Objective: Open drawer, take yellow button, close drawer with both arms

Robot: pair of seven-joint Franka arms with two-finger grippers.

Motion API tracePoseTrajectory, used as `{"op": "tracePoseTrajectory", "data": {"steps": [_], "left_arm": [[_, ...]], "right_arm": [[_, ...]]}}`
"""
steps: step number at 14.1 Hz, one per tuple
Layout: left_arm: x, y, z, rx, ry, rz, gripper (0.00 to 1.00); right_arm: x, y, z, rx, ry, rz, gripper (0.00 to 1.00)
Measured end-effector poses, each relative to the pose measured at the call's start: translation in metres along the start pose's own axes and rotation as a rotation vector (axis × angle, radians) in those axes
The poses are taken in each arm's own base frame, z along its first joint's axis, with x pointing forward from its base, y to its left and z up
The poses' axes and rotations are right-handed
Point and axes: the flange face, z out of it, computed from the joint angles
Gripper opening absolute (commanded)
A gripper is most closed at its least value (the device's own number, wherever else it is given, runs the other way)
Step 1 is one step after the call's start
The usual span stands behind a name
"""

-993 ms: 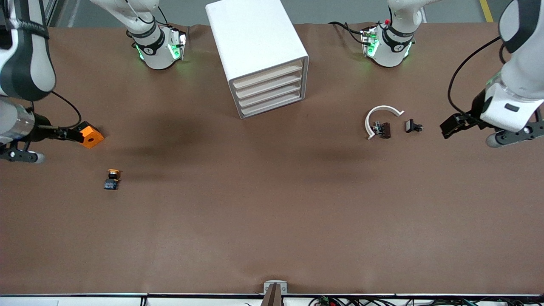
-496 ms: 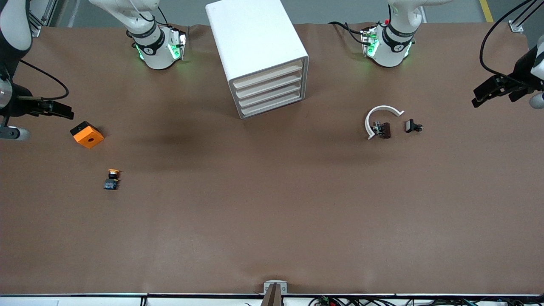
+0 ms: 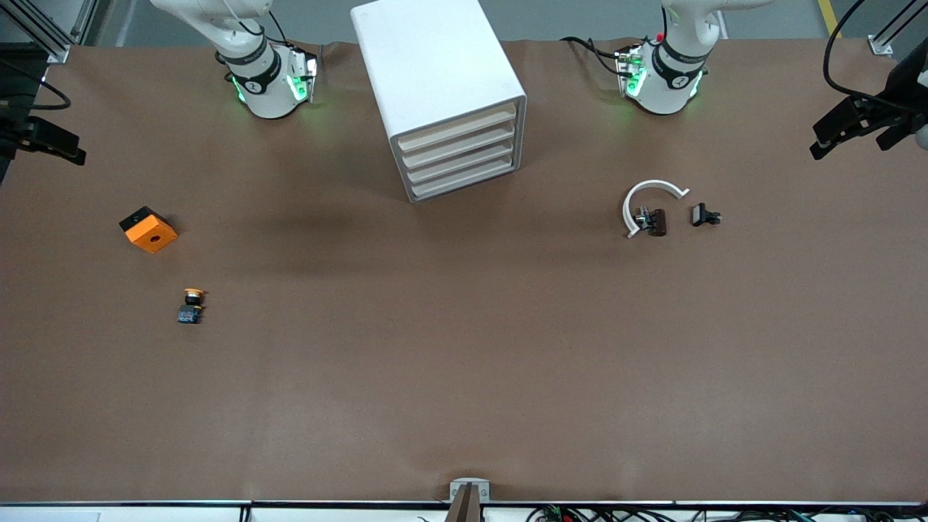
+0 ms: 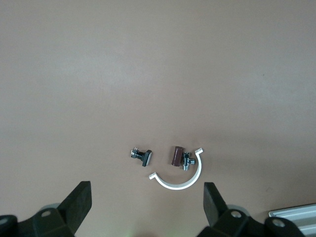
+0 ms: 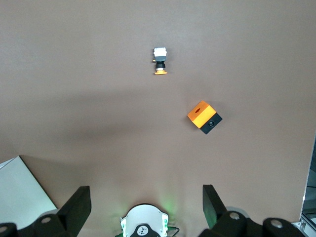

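Observation:
The white cabinet (image 3: 435, 87) stands at the table's middle near the bases, and all four cream drawer fronts (image 3: 458, 154) are shut. The button (image 3: 192, 306), yellow-orange cap on a black-and-blue body, lies on the table toward the right arm's end. It also shows in the right wrist view (image 5: 159, 61). My right gripper (image 3: 54, 141) is open and empty, high over its end of the table; its own view shows its fingers spread (image 5: 146, 207). My left gripper (image 3: 837, 130) is open and empty, high over the left arm's end (image 4: 146, 205).
An orange block (image 3: 148, 230) lies farther from the front camera than the button; it also shows in the right wrist view (image 5: 204, 117). A white arc (image 3: 649, 203), a brown part (image 3: 656, 221) and a black part (image 3: 705, 215) lie toward the left arm's end, seen too in the left wrist view (image 4: 180, 175).
My right gripper has left the orange block and both arms have risen and drawn back toward the table's ends. The block, the button and the drawers have stayed put.

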Motion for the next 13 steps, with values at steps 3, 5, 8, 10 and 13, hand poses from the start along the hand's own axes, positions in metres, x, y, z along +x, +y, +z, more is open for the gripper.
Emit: {"op": "tracePoseTrajectory", "data": {"steps": [3,5,8,10,13], "left_arm": [[-0.001,0.016,0.003,0.002,-0.008,-0.051,1.00],[-0.001,0.023,0.006,0.004,-0.016,-0.058,1.00],[0.010,0.024,0.010,0.009,-0.033,-0.058,1.00],[0.023,0.025,0.004,0.007,-0.035,-0.060,1.00],[0.033,0.024,-0.002,0.001,-0.017,-0.057,1.00]], "right_arm": [[0.001,0.001,0.003,0.009,-0.015,0.001,1.00],[0.000,0.000,0.006,0.012,-0.036,0.012,1.00],[-0.002,-0.008,0.003,0.039,-0.031,0.061,1.00],[-0.004,-0.013,-0.002,0.073,0.012,0.070,1.00],[-0.016,-0.021,-0.002,0.089,0.081,0.060,1.00]]}}
